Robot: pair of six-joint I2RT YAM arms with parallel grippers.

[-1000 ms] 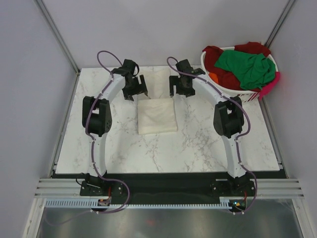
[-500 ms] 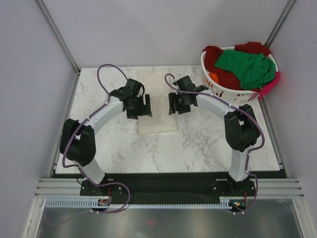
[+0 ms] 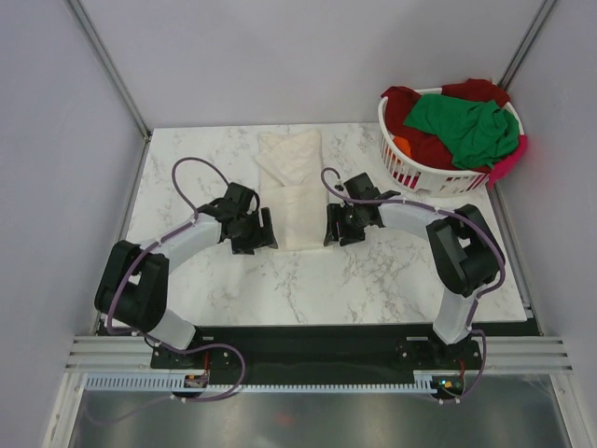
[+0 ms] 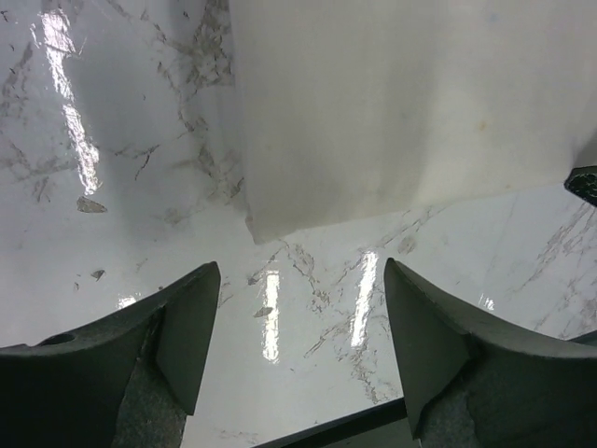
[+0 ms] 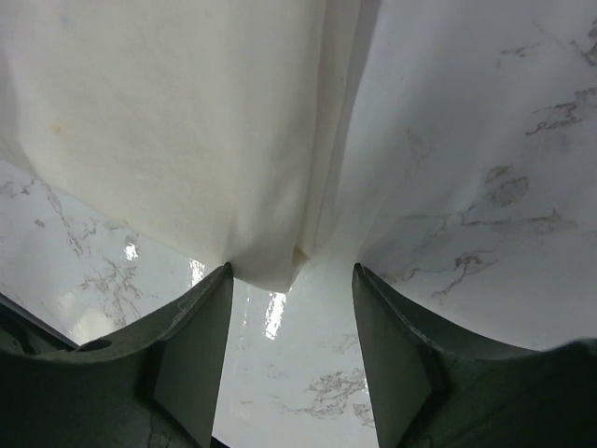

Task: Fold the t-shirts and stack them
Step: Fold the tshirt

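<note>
Left pincer (image 4: 300, 273): fingers apart with nothing between them, bare marble table (image 4: 112, 187) underneath. The near-left corner of the cream t-shirt (image 4: 401, 103) lies just ahead of the gap, untouched. Right pincer (image 5: 292, 273): fingers also apart, with the shirt's near-right corner right at the mouth of the gap, not clamped as far as can be seen. Change over the last second: both arms have come back from the shirt's far part to its near end, and both pairs of fingers have narrowed. The shirt lies as a long strip mid-table, between the two pincers. Reading: they are lining up to pinch the near corners for the next fold, so folding is under way and stacking has not begun. The other t-shirts (image 3: 462, 126), green, dark red, orange and pink, sit heaped in the white basket (image 3: 434, 175) at far right. No brand, label or writing is legible anywhere.
</note>
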